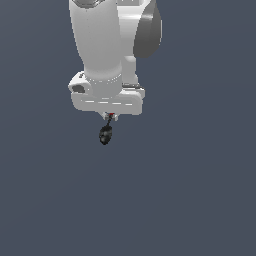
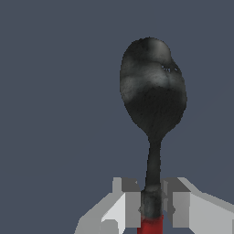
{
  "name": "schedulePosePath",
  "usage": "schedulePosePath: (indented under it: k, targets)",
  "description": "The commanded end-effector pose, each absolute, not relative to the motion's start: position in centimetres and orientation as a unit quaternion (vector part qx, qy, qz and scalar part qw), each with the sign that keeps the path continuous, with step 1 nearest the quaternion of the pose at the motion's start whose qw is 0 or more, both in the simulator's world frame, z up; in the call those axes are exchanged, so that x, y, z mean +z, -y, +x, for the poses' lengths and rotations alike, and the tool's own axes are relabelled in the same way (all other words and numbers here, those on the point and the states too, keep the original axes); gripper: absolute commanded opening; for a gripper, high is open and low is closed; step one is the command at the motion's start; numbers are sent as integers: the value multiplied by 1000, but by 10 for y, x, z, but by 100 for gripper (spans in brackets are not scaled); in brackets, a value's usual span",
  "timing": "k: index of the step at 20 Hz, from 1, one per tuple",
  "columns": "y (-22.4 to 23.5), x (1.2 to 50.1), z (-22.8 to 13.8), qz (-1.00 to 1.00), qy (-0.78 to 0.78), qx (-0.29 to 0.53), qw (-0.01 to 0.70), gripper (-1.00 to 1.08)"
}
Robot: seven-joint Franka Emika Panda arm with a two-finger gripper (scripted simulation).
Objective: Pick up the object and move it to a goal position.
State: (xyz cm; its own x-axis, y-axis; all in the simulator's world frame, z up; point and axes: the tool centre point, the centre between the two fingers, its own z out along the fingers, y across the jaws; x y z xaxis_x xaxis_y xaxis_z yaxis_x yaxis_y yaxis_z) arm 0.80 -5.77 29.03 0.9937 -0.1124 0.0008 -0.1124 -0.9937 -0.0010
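Observation:
The object (image 1: 105, 134) is a small slender item with a black egg-shaped bulb, a thin dark stem and a red tip. It hangs bulb-down beneath my white gripper (image 1: 110, 116), clear of any surface. In the wrist view the bulb of the object (image 2: 153, 91) fills the middle, and its stem runs back between my two grey fingers (image 2: 132, 208). My gripper (image 2: 151, 205) is shut on the stem just ahead of the red tip, which shows at the picture's edge between the fingers.
A plain dark blue-grey background fills both views. The white arm and its grey joint (image 1: 148, 32) rise above the gripper in the exterior view. Nothing else shows.

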Motion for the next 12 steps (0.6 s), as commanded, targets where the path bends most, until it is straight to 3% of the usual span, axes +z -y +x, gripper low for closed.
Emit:
schedulePosePath:
  k: [1,12]
  targets:
    - [66,317,10,-998,-56,0,1,-100]
    - [98,416,20,-998,-56,0,0,-100]
